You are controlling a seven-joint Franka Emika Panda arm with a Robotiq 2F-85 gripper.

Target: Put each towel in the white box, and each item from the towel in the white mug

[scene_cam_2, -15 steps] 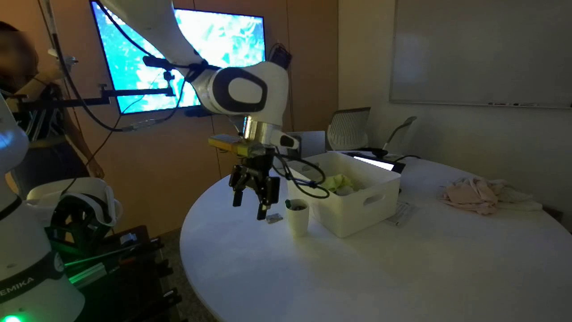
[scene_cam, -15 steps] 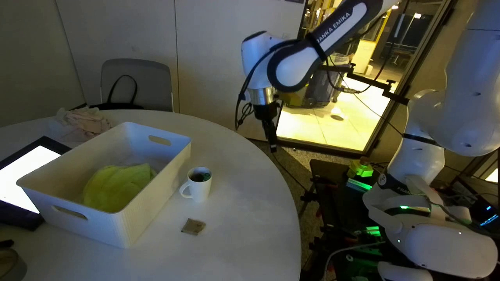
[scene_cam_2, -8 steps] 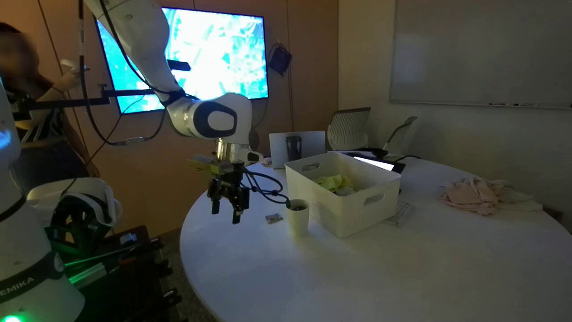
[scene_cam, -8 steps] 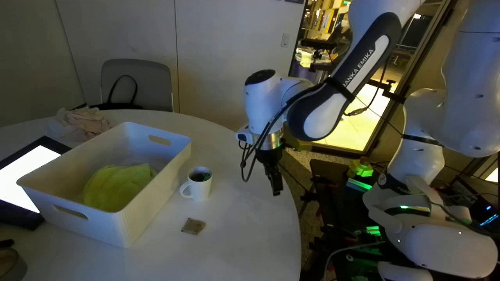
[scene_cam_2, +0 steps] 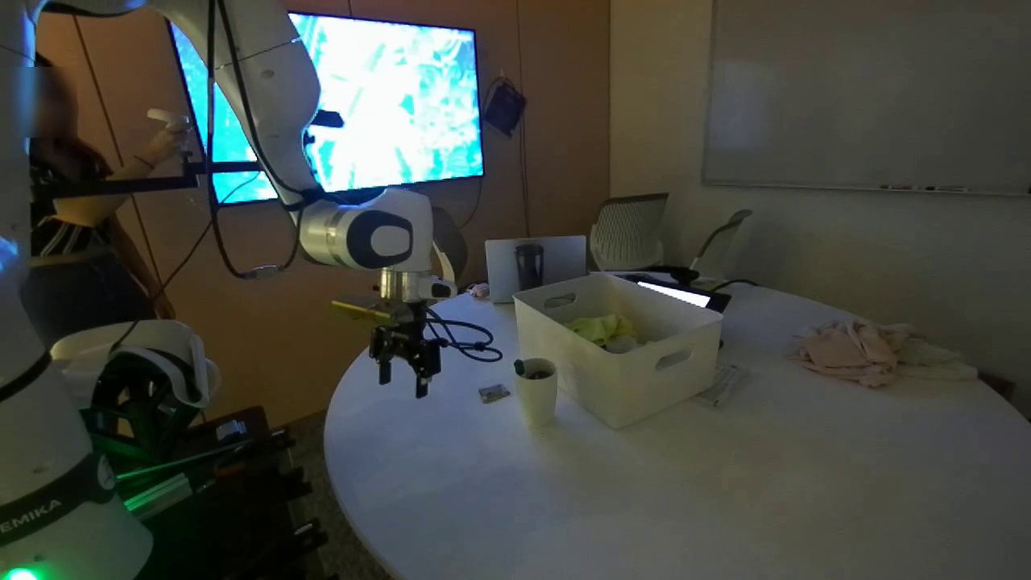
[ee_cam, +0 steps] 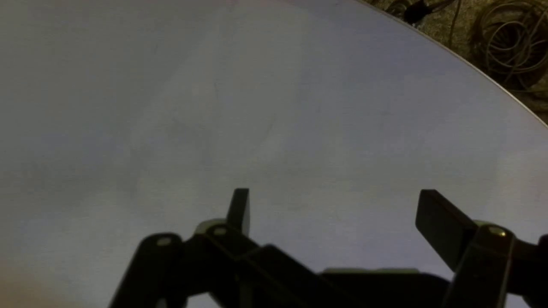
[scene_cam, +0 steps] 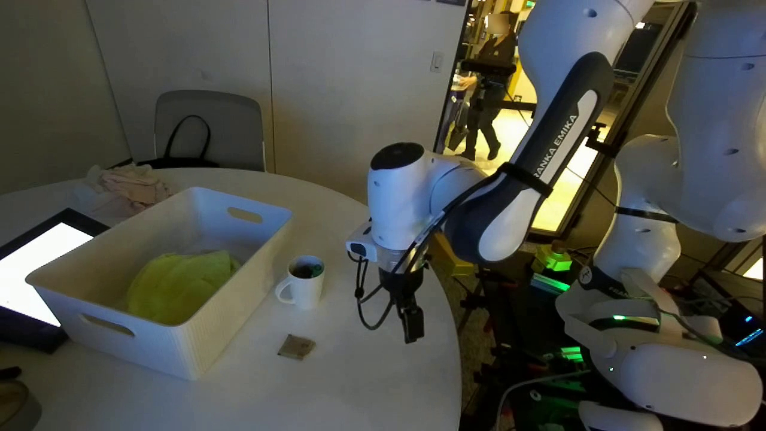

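Note:
The white box (scene_cam: 230, 317) stands on the round white table and also shows in an exterior view (scene_cam_2: 612, 391). A yellow-green towel (scene_cam: 179, 287) lies bunched inside it. The white mug (scene_cam: 309, 291) stands upright beside the box, with something dark and green inside. A small flat packet (scene_cam: 296, 347) lies on the table near the mug, also in an exterior view (scene_cam_2: 494, 393). A pink and white towel heap (scene_cam_2: 850, 354) lies beyond the box. My gripper (scene_cam_2: 403, 388) is open and empty above the table, apart from packet and mug. In the wrist view its fingers (ee_cam: 334, 192) frame only tabletop.
A tablet with a lit screen (scene_cam: 45, 269) lies beside the box. A laptop (scene_cam_2: 499, 270) and a dark cup (scene_cam_2: 529, 267) stand at the back. The table's curved edge (ee_cam: 454, 53) shows in the wrist view. Cables loop off the wrist. A person (scene_cam_2: 89, 201) stands behind the arm.
My gripper has come down towards the table and moved away from the mug and box, staying open. The box, mug, packet and towels have not moved.

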